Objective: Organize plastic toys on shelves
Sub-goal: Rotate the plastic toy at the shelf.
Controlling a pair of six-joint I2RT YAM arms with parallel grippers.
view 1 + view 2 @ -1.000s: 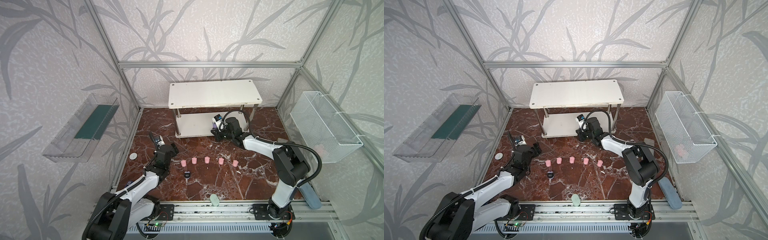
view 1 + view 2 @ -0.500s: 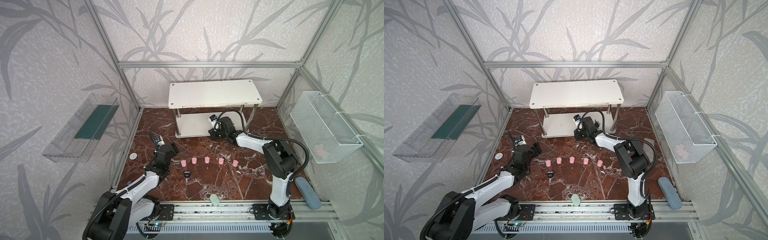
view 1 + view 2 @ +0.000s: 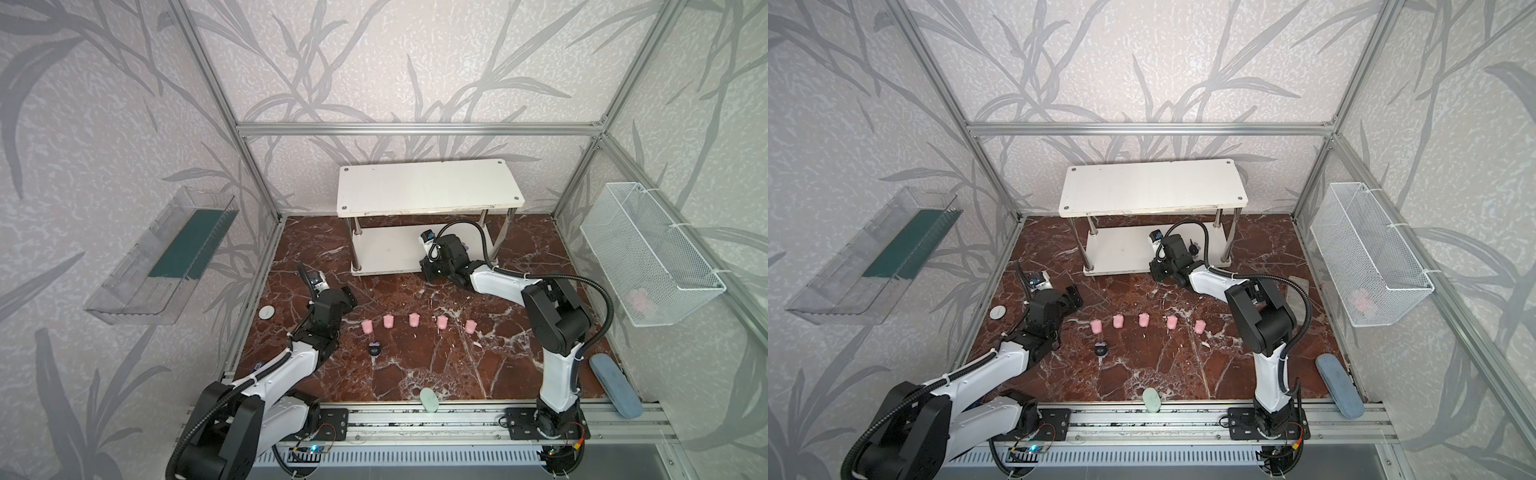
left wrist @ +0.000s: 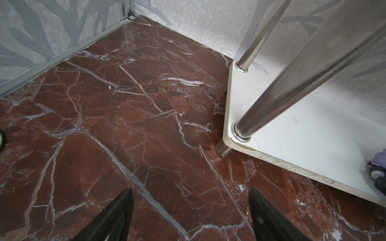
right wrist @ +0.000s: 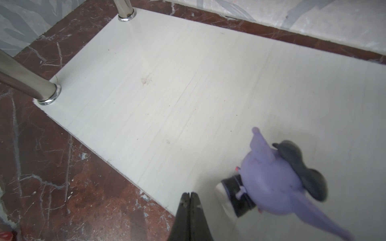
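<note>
The white shelves stand at 12 o'clock on the marble tabletop, hard against the back wall. The right end effector is low at the front edge of the lower board, its two fingers pressed together with nothing between them. Just beside those tips the purple figurine sits on that lower board, toward its right-hand end (whether it stands quite straight I cannot tell).

The left end effector hovers near 9 o'clock with its fingers spread wide apart and empty, pointing at the bare marble by the shelves' left front post.

Across the middle of the tabletop five pink pigs stand in a neat row, each apart from the next. A black figurine lies just nearer than the leftmost pig, toward 7 o'clock. A green oval rests at 6 o'clock on the front edge, and a white disc at 9 o'clock.
</note>
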